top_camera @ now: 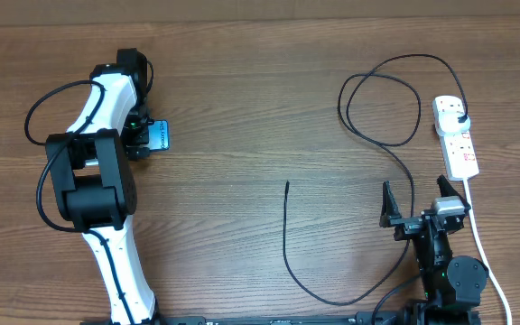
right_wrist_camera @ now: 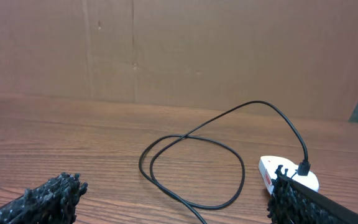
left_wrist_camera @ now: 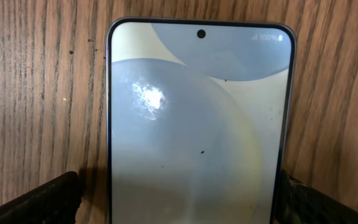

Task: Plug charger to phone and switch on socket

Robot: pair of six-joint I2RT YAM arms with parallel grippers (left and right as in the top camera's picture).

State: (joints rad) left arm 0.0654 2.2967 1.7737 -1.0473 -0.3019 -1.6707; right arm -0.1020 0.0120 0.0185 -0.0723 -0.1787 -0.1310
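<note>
Phone point(left_wrist_camera: 197, 118) lies flat, screen up and lit, on the left part of the desk point(top_camera: 242, 108), under the left arm's wrist. Its top edge points away from the wrist camera, and the screen shows a pale wallpaper and a full battery mark. Left hand point(left_wrist_camera: 179, 208) is spread wide, one finger on each side of the phone's lower half. Cannot tell if the fingers point(left_wrist_camera: 36, 202) touch its edges.

Charger point(top_camera: 289, 244) lies loose on the desk. Its free tip sits mid-desk, well apart from the phone. From there the cable runs toward the near edge, curves right, climbs past the right hand point(right_wrist_camera: 169, 202), makes a loop at far right and ends at the plug point(top_camera: 459, 118). The plug is seated in the far outlet of the socket point(top_camera: 456, 140).

Socket is white, lying lengthways near the right edge, red marks on its top. Its white cord point(top_camera: 481, 248) trails back toward the near edge.

Right hand is apart, holding nothing, raised well above the desk just left of the socket's near end.

Desk is dark brown wood grain, matte. Behind it stands a plain brown board wall point(right_wrist_camera: 185, 50) with a vertical seam.
</note>
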